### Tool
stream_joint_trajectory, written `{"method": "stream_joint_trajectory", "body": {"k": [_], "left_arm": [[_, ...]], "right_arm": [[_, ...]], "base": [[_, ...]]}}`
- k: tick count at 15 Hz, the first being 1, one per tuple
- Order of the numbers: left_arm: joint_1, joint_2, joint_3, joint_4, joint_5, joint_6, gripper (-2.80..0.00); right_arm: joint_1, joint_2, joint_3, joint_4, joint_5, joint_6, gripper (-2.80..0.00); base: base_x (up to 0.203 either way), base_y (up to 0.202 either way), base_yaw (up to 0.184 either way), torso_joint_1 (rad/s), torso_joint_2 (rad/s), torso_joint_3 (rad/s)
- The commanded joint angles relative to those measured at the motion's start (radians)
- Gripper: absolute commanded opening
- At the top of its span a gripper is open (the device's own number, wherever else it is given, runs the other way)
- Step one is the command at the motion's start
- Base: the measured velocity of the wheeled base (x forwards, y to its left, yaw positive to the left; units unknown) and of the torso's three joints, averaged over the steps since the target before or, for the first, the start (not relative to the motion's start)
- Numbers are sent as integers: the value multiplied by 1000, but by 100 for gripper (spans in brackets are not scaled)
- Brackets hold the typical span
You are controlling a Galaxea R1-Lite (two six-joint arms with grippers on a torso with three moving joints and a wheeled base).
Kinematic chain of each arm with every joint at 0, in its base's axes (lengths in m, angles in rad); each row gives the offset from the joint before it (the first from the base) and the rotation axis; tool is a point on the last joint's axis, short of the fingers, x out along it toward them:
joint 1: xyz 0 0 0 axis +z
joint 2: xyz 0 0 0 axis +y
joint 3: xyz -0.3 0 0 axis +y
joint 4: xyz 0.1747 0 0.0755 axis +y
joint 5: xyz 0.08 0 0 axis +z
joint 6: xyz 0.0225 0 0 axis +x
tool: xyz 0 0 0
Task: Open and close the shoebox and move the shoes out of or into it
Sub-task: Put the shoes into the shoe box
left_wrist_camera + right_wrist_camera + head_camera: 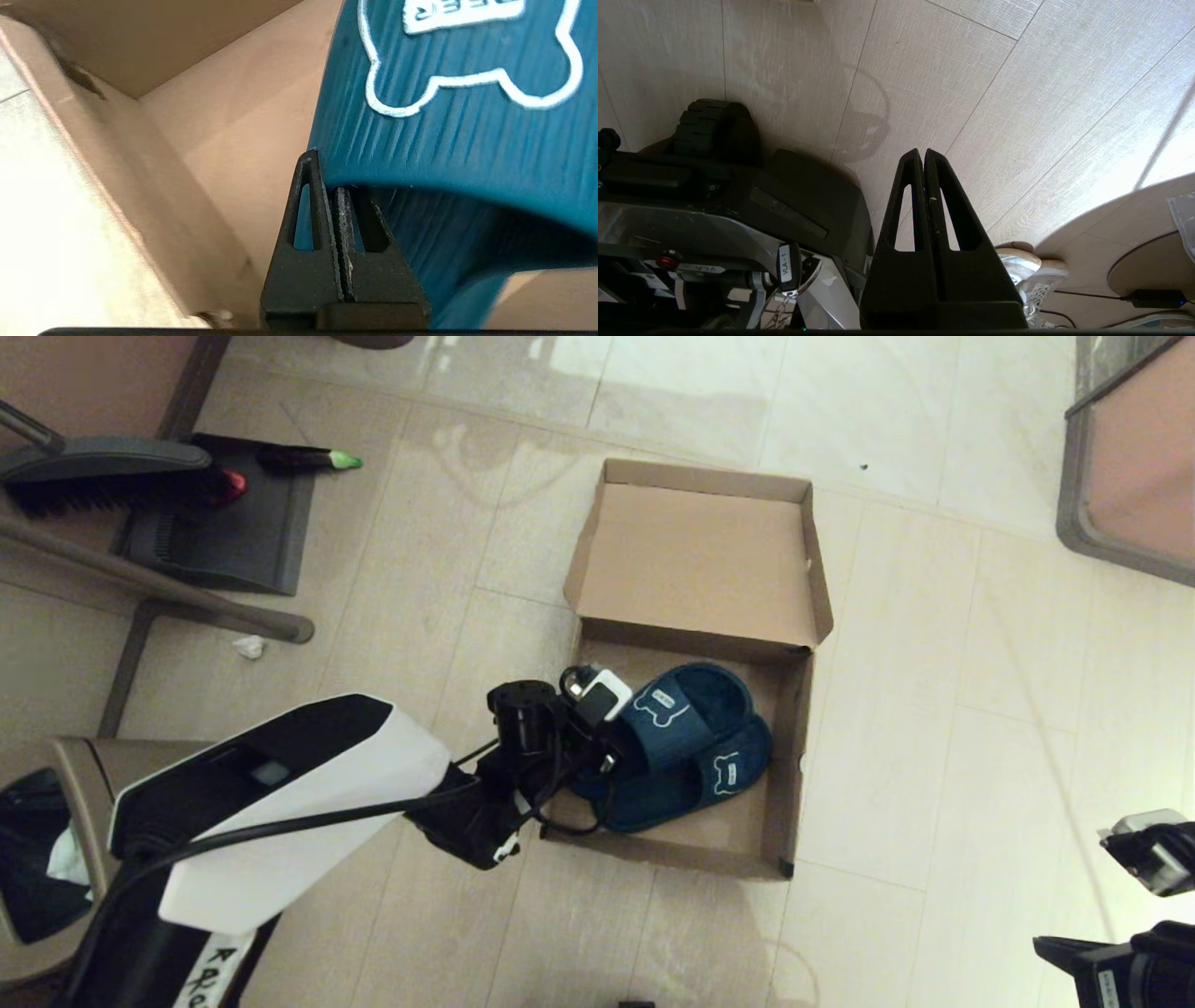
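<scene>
The brown shoebox [782, 756] lies open on the floor, its lid [695, 560] folded back on the far side. Both dark teal shoes sit inside it. One shoe [695, 705] rests tilted on top of the other shoe [691, 793]. My left gripper [327, 170] reaches in over the box's left wall [140, 154]. It is shut on the edge of the upper shoe's strap [467, 135], one finger over the strap and one under it. My right gripper [923, 151] hangs shut and empty above the floor at the lower right.
A dustpan [224, 523] and brush [112, 476] lie at the upper left beside slanted metal bars [159, 588]. A brown bin [70, 784] stands at the lower left and furniture [1120, 476] at the upper right. A light sneaker [1031, 275] lies near my base [738, 196].
</scene>
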Motion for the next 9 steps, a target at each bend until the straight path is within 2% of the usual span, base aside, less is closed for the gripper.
{"method": "stream_joint_trajectory", "body": {"k": [1, 5, 9], "left_arm": [[18, 14, -19, 3, -7, 10, -280], [21, 72, -129, 22, -28, 18, -280], [19, 154, -307, 77, -57, 78, -280]], "right_arm": [[1, 2, -1, 0, 0, 0, -280], [1, 2, 8, 0, 0, 2, -280], [1, 2, 10, 0, 0, 2, -280]], "base": [[0, 0, 0, 0, 0, 0], [0, 0, 0, 0, 0, 0], [0, 0, 0, 0, 0, 0]]}}
